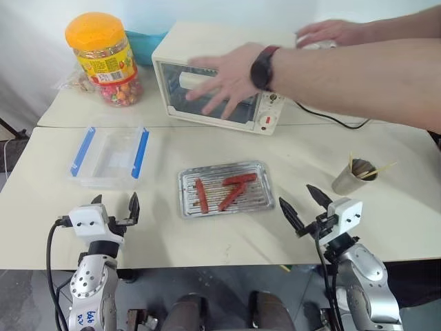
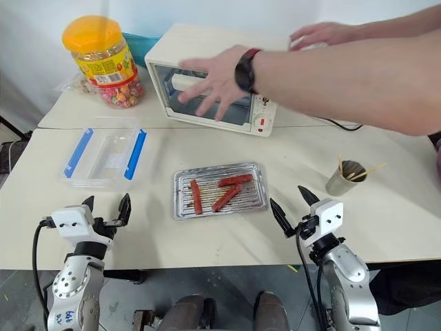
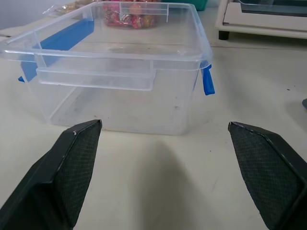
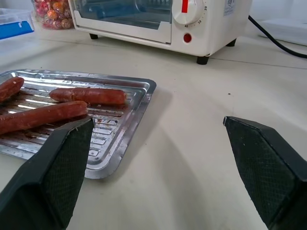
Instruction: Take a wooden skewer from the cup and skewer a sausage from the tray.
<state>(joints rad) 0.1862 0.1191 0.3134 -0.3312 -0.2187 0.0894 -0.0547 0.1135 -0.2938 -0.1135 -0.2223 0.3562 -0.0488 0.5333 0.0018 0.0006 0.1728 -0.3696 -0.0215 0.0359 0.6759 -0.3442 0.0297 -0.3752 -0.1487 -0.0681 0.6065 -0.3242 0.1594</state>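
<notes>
Both black two-fingered grippers, left [image 1: 114, 207] and right [image 1: 305, 204], are held spread and empty at the table's near edge. Three red-brown sausages [image 1: 225, 189] are contained in the ridged silver tray [image 1: 189, 206]. Wooden skewers [image 1: 377, 168] are held in the grey steel cup [image 1: 346, 181], beyond the right gripper.

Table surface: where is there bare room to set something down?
Bare table lies between the tray and the cup, and between the clear box and the tray. Crowded at the back: oven, candy jar, a person's arms.
</notes>
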